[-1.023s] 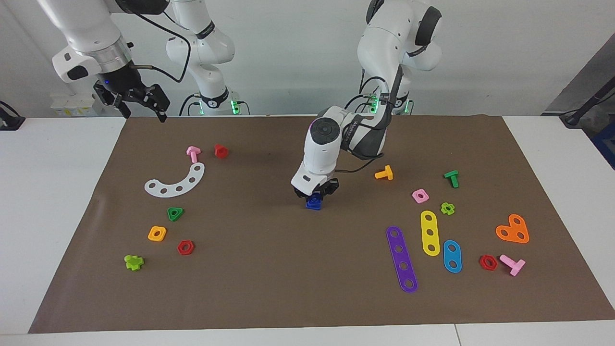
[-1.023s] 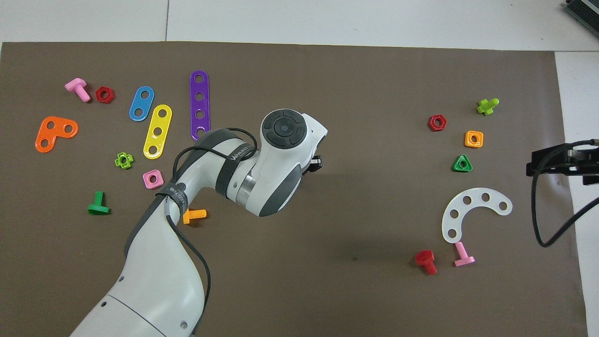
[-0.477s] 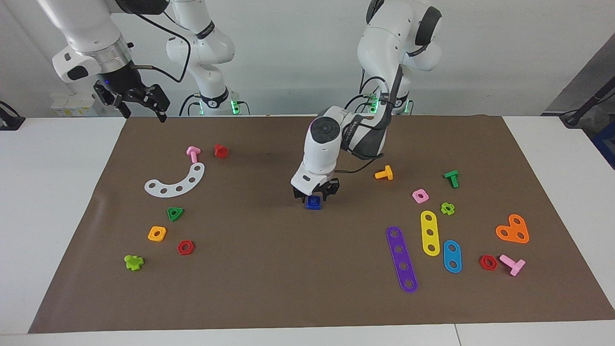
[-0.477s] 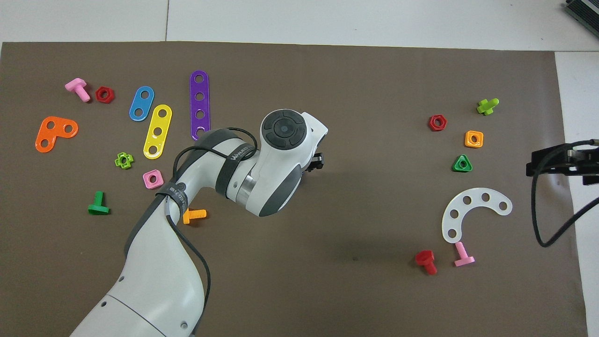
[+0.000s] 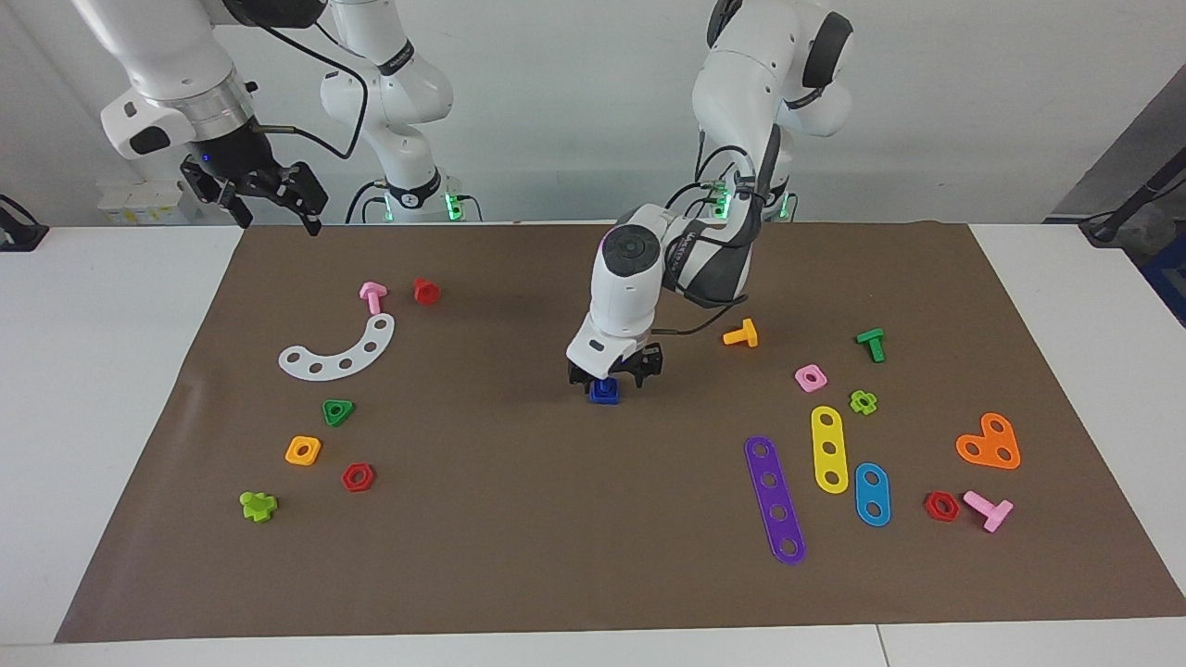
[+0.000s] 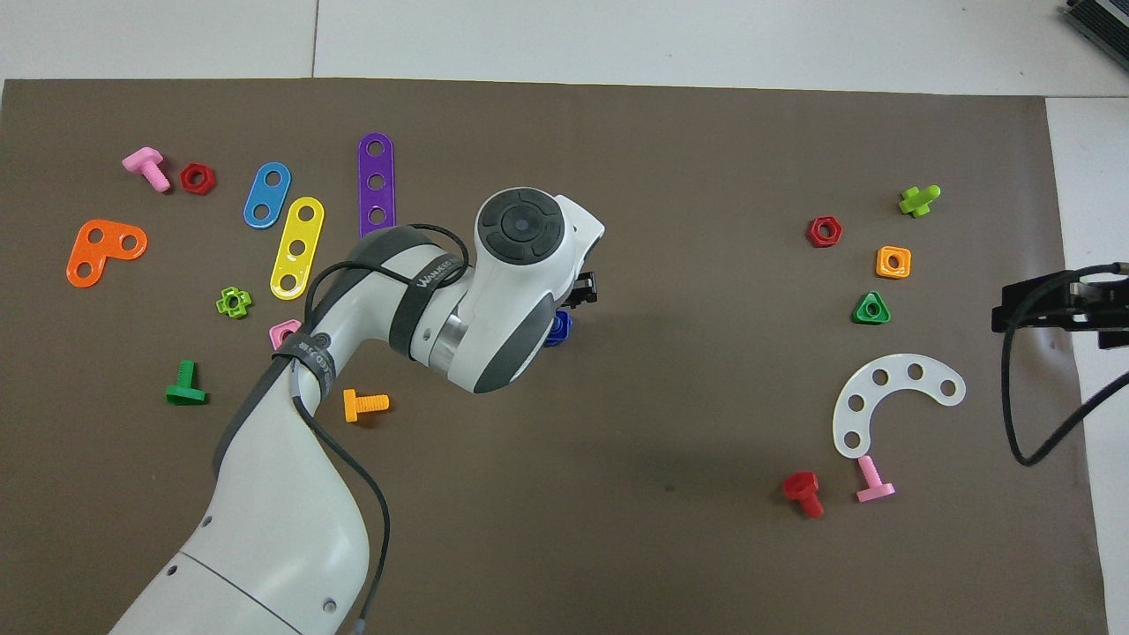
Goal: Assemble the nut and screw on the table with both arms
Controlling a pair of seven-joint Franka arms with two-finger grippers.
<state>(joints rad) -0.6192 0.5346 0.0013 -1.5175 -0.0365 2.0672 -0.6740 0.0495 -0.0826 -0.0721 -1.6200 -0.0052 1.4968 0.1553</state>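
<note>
A small dark-blue stack stands on the brown mat in the middle of the table (image 5: 111,389). Its square lower part is the nut (image 5: 604,396). The blue bump on top looks like the screw (image 5: 606,383); I cannot see how the two join. My left gripper (image 5: 613,372) hangs just over the stack, open, with one finger on either side and not touching it. In the overhead view the left wrist covers part of the blue stack (image 6: 558,328), and only one black finger (image 6: 584,289) shows. My right gripper (image 5: 271,206) waits raised over the mat's edge at the right arm's end, open and empty.
Loose toy parts lie at both ends of the mat. Toward the right arm's end are a white curved strip (image 5: 338,350), a green triangular nut (image 5: 338,411) and an orange square nut (image 5: 303,450). Toward the left arm's end are an orange screw (image 5: 741,333), a pink nut (image 5: 810,377) and several coloured strips.
My left gripper has opened, let go of the blue stack and lifted a little off it. The stack stays on the mat. The right arm has not moved.
</note>
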